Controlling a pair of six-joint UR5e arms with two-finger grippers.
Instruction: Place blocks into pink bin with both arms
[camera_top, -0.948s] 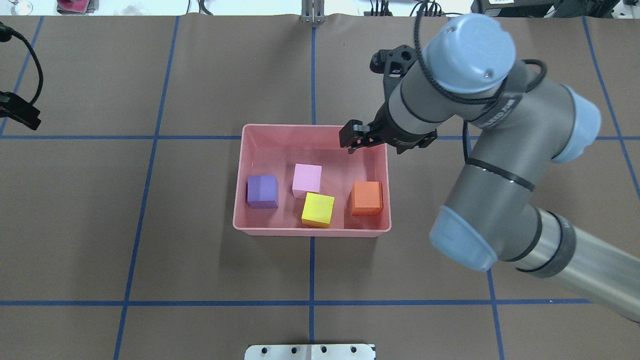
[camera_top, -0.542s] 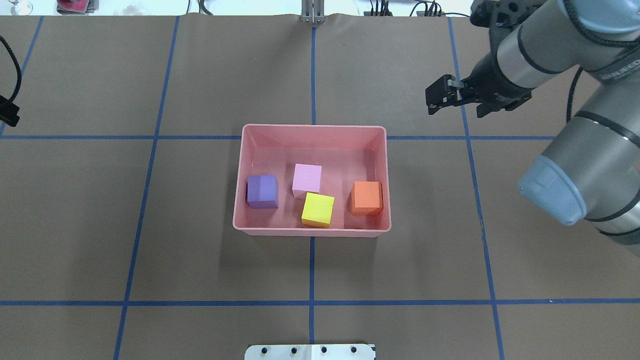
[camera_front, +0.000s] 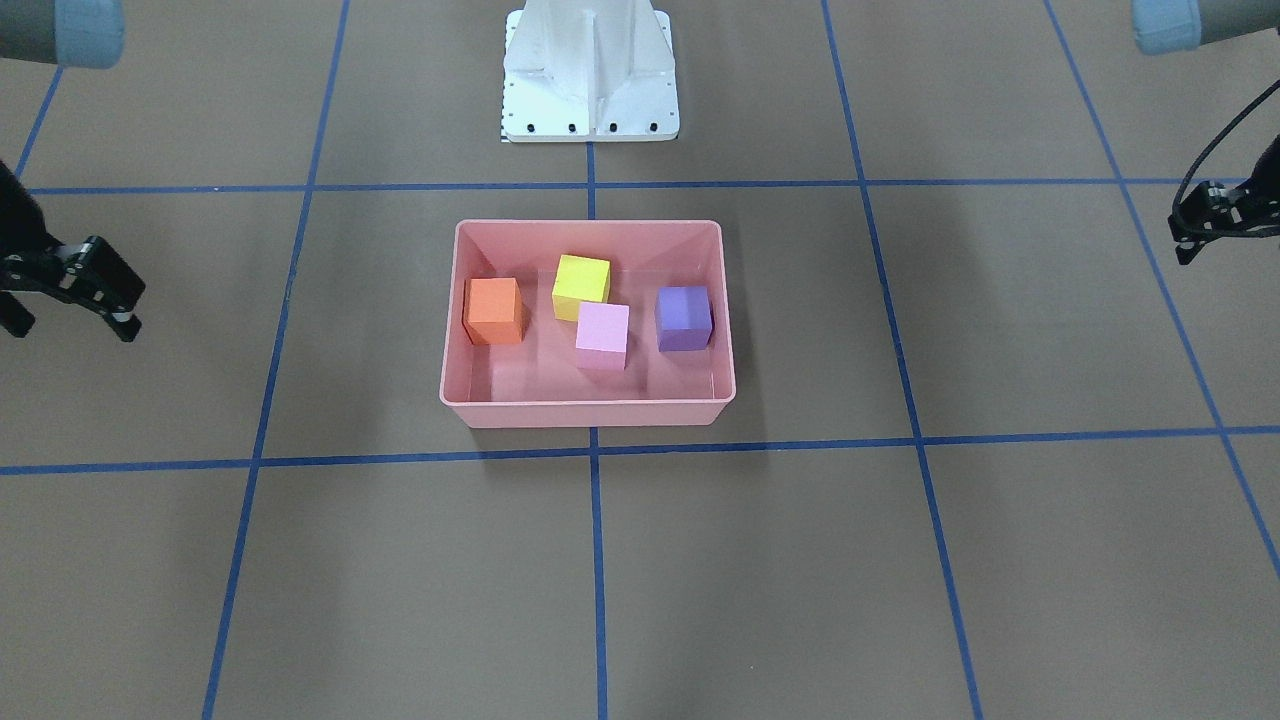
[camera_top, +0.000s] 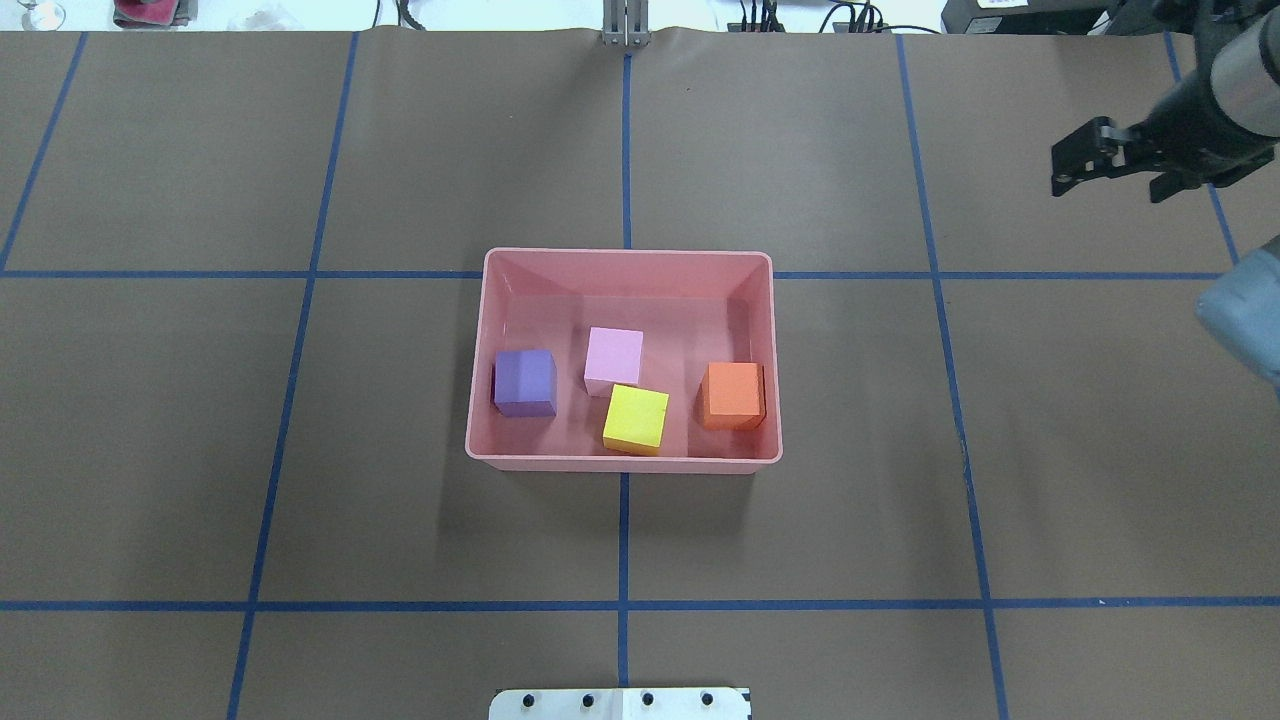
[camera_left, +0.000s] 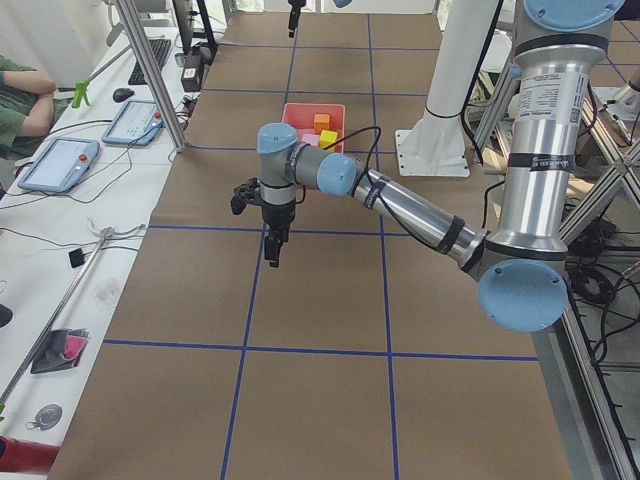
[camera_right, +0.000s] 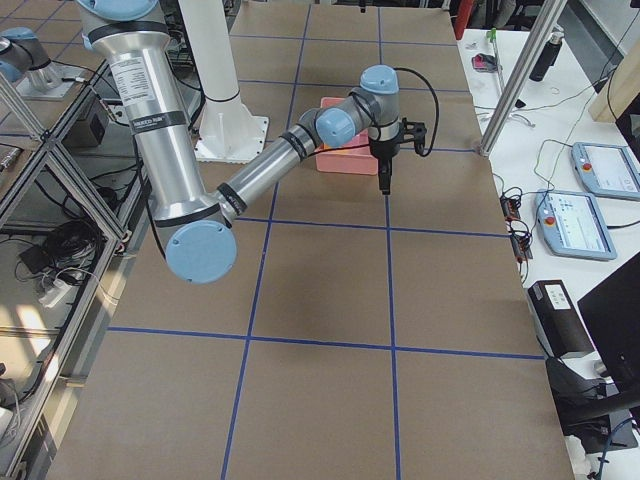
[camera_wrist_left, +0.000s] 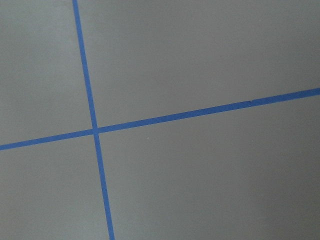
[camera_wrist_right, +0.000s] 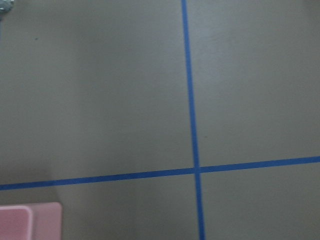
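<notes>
The pink bin (camera_top: 625, 256) sits mid-table and also shows in the front view (camera_front: 588, 412). Inside it lie the purple block (camera_top: 525, 382), pale pink block (camera_top: 613, 360), yellow block (camera_top: 636, 419) and orange block (camera_top: 733, 395). The pink and yellow blocks touch. My right gripper (camera_top: 1060, 170) is open and empty, far right of the bin above the table; it also shows in the front view (camera_front: 128, 308). My left gripper (camera_front: 1182, 238) looks open and empty, far off the bin's other side, and is out of the overhead view. A bin corner (camera_wrist_right: 30, 220) shows in the right wrist view.
The white pedestal base (camera_front: 590, 70) stands on the robot's side of the bin. Blue tape lines grid the brown table cover. A desk with tablets (camera_left: 60, 165) and a seated person lie beyond the table's far edge. The left wrist view shows only table.
My right gripper has pulled away from above the bin's far right corner, out to the right. My left gripper has slid out of the overhead view at the left. The blocks have not moved.
</notes>
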